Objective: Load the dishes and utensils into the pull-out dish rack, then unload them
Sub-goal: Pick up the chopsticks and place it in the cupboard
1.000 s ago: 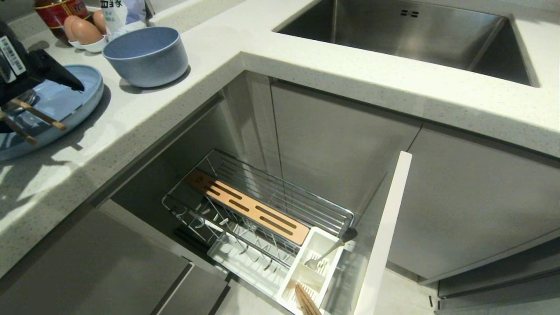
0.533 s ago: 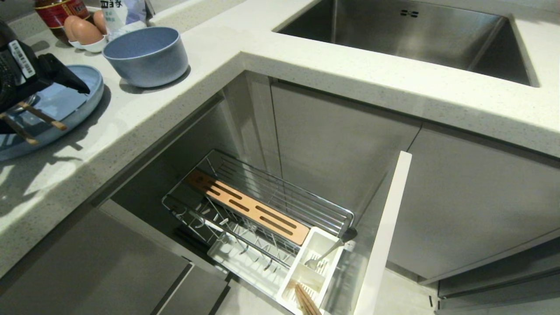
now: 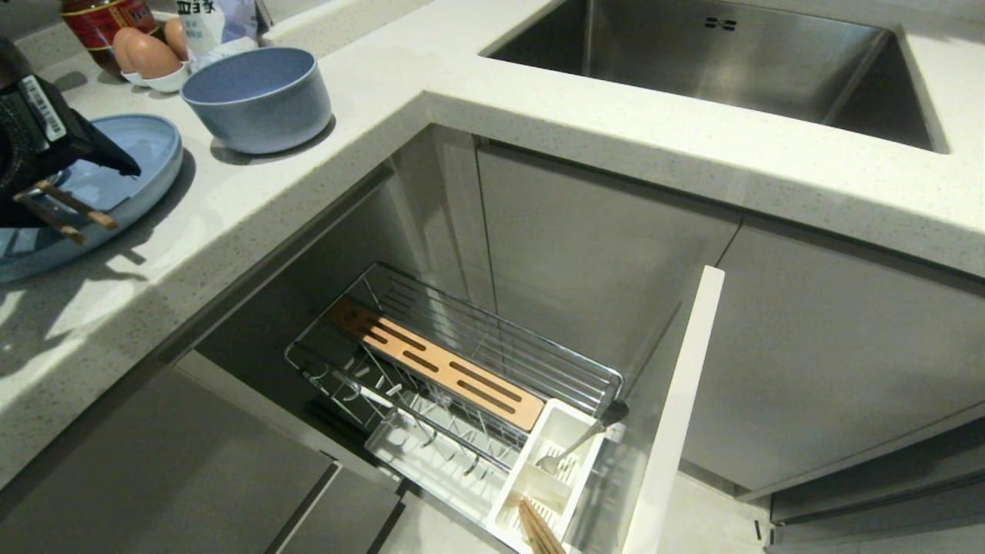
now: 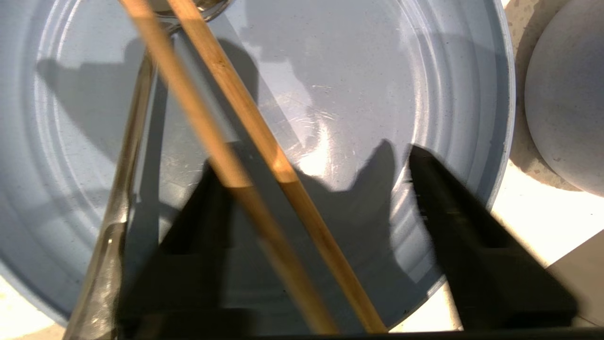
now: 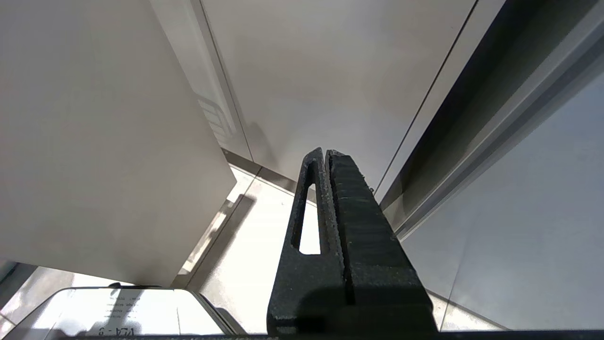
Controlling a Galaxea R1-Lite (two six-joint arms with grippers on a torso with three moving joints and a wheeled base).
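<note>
On the countertop [image 3: 477,85]: one plate [image 3: 146,165], one bowl [image 3: 258,96], two chopsticks [image 3: 69,209].

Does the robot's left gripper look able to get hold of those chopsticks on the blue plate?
Probably yes. The left gripper hangs right over the plate, its fingers either side of both chopsticks, with nothing between.

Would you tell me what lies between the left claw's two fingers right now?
In the left wrist view, two wooden chopsticks cross the gap of the left claw, above the blue plate.
</note>
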